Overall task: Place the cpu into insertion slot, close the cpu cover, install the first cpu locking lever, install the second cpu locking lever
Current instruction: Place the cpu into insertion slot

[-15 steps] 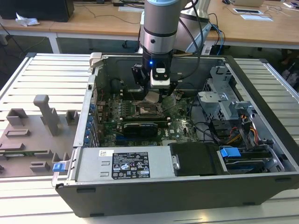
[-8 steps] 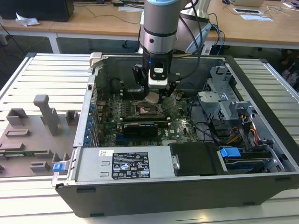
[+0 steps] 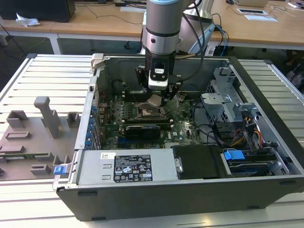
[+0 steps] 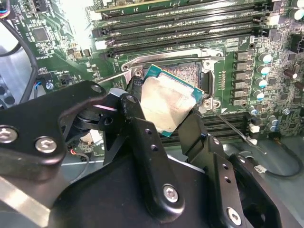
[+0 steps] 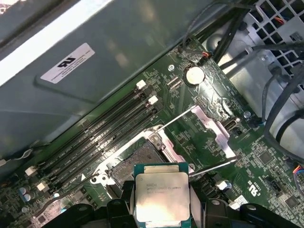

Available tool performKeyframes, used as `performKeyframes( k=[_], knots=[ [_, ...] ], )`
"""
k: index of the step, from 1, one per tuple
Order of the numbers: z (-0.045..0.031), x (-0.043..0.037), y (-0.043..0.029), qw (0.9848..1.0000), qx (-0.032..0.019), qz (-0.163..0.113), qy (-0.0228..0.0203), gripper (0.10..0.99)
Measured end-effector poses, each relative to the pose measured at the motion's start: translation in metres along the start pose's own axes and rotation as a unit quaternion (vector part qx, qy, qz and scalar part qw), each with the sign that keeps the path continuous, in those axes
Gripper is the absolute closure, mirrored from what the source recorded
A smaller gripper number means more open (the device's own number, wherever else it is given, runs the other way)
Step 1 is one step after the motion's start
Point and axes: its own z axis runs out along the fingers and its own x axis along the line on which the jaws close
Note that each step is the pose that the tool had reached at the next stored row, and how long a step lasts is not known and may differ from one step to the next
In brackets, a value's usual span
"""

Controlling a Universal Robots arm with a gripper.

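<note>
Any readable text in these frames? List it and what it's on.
White label on the power supply, exterior view: too small to read.
White sticker on the case wall, first wrist view: blurred, unreadable.
cpu top, first wrist view: faint print, unreadable.
Circuit board markings: too small to read.

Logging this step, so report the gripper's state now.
Gripper: jaws shut on the cpu, held tilted above the insertion slot.
</note>
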Motion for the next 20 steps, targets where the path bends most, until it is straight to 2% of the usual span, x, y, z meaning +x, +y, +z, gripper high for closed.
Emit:
performKeyframes(
  k=[13,20],
  knots=[
    [0.0002,0.0000,0.0000,0.9991,0.0038,0.043,-0.0042,0.541],
    [0.0003,0.0000,0.0000,0.9978,0.0061,0.066,-0.0066,0.541]
  ],
)
